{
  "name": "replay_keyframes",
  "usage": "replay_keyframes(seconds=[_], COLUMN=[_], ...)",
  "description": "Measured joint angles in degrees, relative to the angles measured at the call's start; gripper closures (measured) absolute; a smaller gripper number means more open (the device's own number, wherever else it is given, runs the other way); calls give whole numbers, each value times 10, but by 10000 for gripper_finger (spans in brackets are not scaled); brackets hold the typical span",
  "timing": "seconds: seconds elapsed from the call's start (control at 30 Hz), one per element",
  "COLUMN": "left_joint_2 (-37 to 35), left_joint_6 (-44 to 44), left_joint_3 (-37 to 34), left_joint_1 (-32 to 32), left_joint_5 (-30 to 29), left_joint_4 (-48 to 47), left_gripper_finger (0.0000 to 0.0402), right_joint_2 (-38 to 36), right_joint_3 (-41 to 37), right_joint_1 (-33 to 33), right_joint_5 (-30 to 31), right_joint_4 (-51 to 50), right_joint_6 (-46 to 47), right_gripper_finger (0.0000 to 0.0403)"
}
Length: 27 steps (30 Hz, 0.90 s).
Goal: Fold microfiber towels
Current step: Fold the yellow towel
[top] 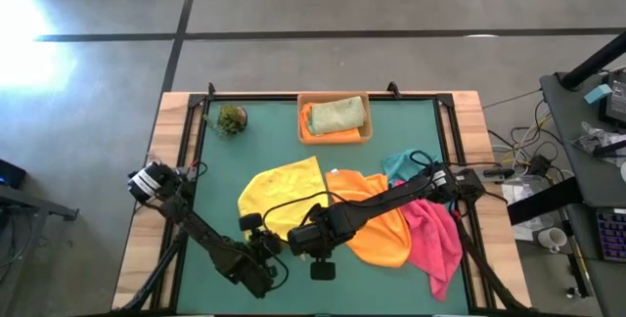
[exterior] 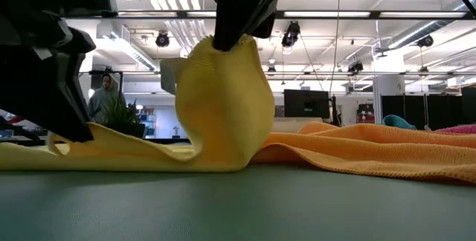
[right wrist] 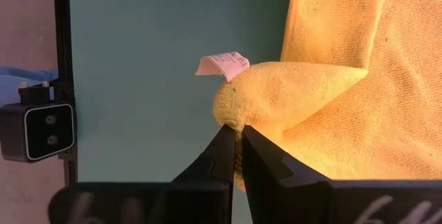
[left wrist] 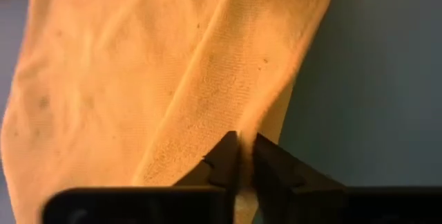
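Two hands (left wrist: 240, 156) (right wrist: 235, 156) pinching yellow towel (top: 279, 192) corners

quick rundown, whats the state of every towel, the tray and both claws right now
yellow towel: spread on the mat, near edge pinched by both claws, one corner lifted
orange towel: lying rumpled, unfolded
pink towel: crumpled, unfolded
teal towel: bunched, mostly hidden
olive green towel: folded, in the tray
tray: holds folded towels
left claw: shut on yellow towel
right claw: shut on yellow towel

two dark jointed arms, black cables, wedge-shaped black fingers (right wrist: 231, 156).
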Motion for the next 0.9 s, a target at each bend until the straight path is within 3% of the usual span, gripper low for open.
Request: replay_keyframes(seconds=[0.3, 0.57, 0.9], left_joint_2=[-24, -99, -235], left_joint_6=[29, 70, 69], left_joint_3=[48, 113, 140], left_joint_1=[-5, -5, -4], left_joint_5=[91, 185, 207], left_joint_4=[-66, -138, -158], left_gripper_finger=[400, 401, 401], right_joint_2=[-25, -80, -165], right_joint_3=[0, 0, 0], right_joint_1=[0, 2, 12], right_joint_5=[36, 106, 187], right_joint_4=[-49, -79, -89], right_joint_6=[3, 24, 58], right_gripper_finger=[392, 392, 392])
